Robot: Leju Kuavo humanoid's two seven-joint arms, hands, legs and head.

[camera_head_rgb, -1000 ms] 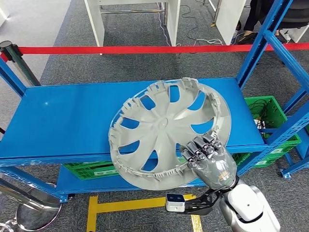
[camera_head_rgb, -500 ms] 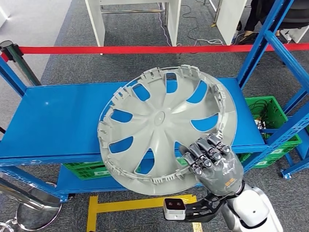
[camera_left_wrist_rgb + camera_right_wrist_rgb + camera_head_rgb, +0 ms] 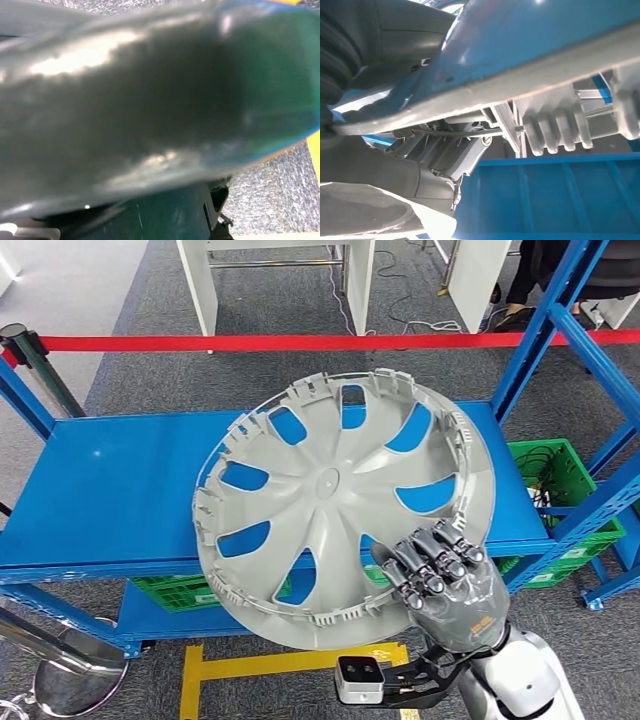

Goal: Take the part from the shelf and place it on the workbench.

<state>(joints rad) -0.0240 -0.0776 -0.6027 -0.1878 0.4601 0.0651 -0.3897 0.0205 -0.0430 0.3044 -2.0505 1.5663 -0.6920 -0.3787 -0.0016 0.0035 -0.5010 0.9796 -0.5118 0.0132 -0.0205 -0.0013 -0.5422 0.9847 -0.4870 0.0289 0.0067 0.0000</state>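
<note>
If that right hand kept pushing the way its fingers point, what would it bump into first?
The right hand already grips the grey wheel cover, so that leads. Beyond it probably comes the blue shelf, though depth is unclear.

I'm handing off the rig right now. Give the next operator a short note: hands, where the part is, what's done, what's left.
Right hand: grips the near rim of the large grey plastic wheel cover, fingers over its inner face.
Left hand: cannot tell its state; the left wrist view is a dark blur.
Part: wheel cover is tilted, held over the front of the blue metal shelf; I cannot tell if its far edge is clear of the shelf.
Done: part gripped.
Left: carry it to the workbench and set it down.
</note>
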